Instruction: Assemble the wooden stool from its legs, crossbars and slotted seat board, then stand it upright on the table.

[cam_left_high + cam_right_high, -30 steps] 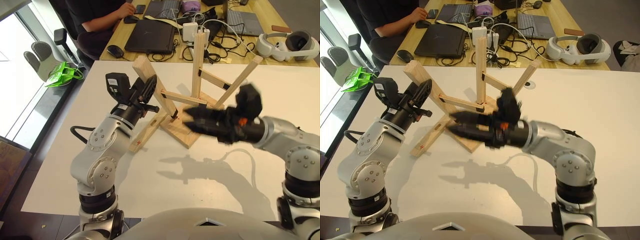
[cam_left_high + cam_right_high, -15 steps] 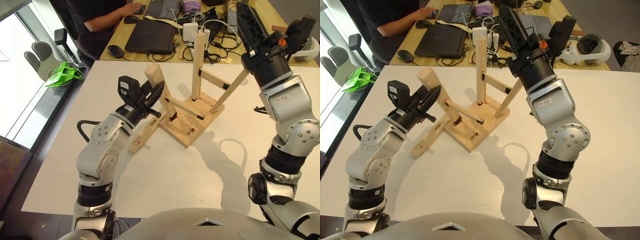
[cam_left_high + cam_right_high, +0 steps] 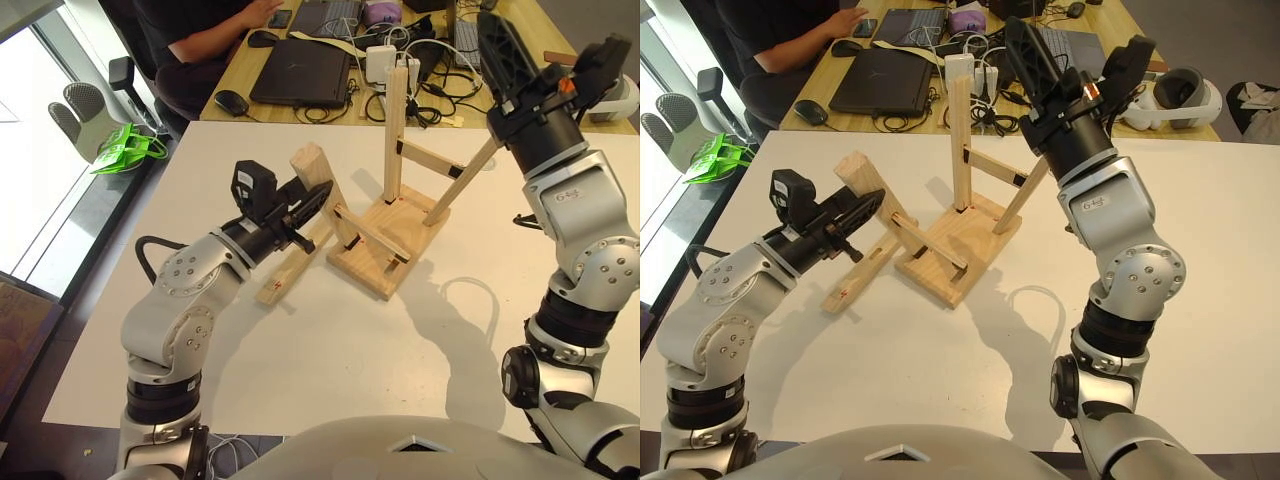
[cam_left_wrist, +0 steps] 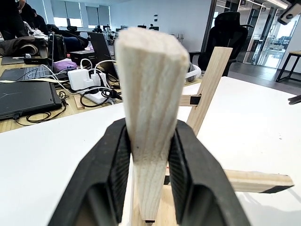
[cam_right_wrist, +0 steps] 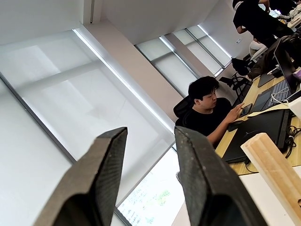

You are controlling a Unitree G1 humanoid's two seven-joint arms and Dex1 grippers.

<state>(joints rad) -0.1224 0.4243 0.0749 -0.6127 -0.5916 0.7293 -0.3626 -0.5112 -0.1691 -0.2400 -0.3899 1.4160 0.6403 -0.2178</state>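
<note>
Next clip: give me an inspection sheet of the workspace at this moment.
Surface: white table, carrying the stool parts.
Job's things: seat board flat on the table, upright leg and leaning leg rising from it; another wooden piece lying beside it.
Clutter: laptop, mouse, headphones on the desk behind.
Grippers: left gripper shut on a tilted leg; right gripper open, empty, held high.
Cables: a cable's looped shadow on the table; tangled cables on the desk.
Surroundings: person seated at the desk; green bag on floor.
</note>
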